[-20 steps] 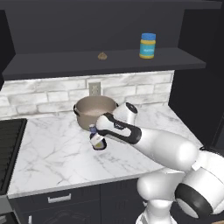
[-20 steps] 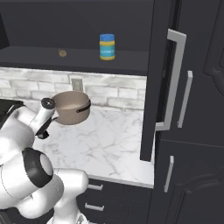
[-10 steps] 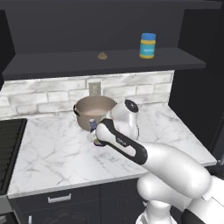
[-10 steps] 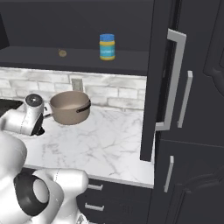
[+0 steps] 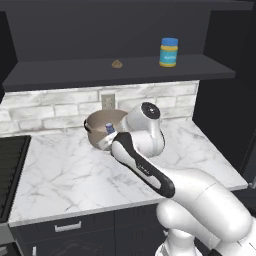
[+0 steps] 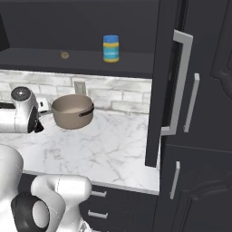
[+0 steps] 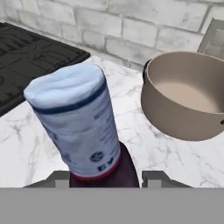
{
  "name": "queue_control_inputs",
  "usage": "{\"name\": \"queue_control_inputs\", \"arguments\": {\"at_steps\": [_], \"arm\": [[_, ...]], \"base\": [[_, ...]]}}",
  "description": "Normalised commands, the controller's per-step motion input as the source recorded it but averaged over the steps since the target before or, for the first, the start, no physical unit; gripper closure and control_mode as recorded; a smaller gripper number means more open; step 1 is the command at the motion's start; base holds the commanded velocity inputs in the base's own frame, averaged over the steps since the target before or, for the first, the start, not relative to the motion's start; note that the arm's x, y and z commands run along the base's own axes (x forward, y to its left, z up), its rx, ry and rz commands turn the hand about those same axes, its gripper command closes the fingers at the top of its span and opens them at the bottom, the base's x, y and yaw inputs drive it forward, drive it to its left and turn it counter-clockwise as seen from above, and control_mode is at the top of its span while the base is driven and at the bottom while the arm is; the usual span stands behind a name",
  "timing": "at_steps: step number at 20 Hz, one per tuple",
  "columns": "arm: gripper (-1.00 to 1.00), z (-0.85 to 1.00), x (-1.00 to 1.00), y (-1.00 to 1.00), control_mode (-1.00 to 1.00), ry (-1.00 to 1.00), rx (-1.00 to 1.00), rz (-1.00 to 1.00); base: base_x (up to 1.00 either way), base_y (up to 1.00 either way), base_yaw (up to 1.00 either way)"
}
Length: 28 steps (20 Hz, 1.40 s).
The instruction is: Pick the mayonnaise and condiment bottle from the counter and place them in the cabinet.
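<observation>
The condiment bottle (image 7: 78, 122), dark with a blue cap, fills the hand view close up, held above the counter (image 7: 148, 144) between my fingertips (image 7: 56, 179). My gripper (image 7: 107, 181) is shut on its upper body. In the left base view its blue cap (image 5: 109, 129) peeks out beside my wrist, just in front of the pot. The mayonnaise (image 5: 169, 52) (image 6: 110, 48), a yellow jar with a blue lid, stands upright on the shelf of the cabinet (image 5: 75, 75) (image 6: 36, 56).
A brown pot (image 5: 102, 122) (image 6: 72, 111) (image 7: 183, 100) stands on the counter (image 5: 60, 170) by the brick wall. A black stove (image 5: 10, 155) (image 7: 30, 52) lies to the left. A small brown lump (image 5: 117, 64) sits on the shelf. A tall dark door (image 6: 167, 81) stands open at the right.
My arm has lifted the bottle off the counter, up toward the pot, and the hand has swung left in the right base view.
</observation>
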Motion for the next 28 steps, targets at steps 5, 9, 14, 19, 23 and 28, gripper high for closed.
{"name": "queue_control_inputs", "arguments": {"at_steps": [5,9,14,19,23,28], "arm": [[1.00,0.70,-0.16,-0.24,-1.00,0.00,0.00,-0.13],[1.00,0.78,-0.21,-0.20,-1.00,-0.01,0.00,-0.07],[1.00,0.85,-0.14,-0.10,-1.00,-0.06,0.00,-0.05],[1.00,0.82,-0.05,0.00,-1.00,-0.09,0.04,-0.01],[1.00,0.65,-0.03,0.00,-1.00,-0.10,0.09,0.00],[1.00,0.54,0.00,0.00,-1.00,-0.11,0.07,-0.02]], "base": [[0.00,0.00,0.00],[0.00,0.00,0.00],[0.00,0.00,0.00],[0.00,0.00,0.00],[0.00,0.00,0.00],[0.00,0.00,0.00]]}}
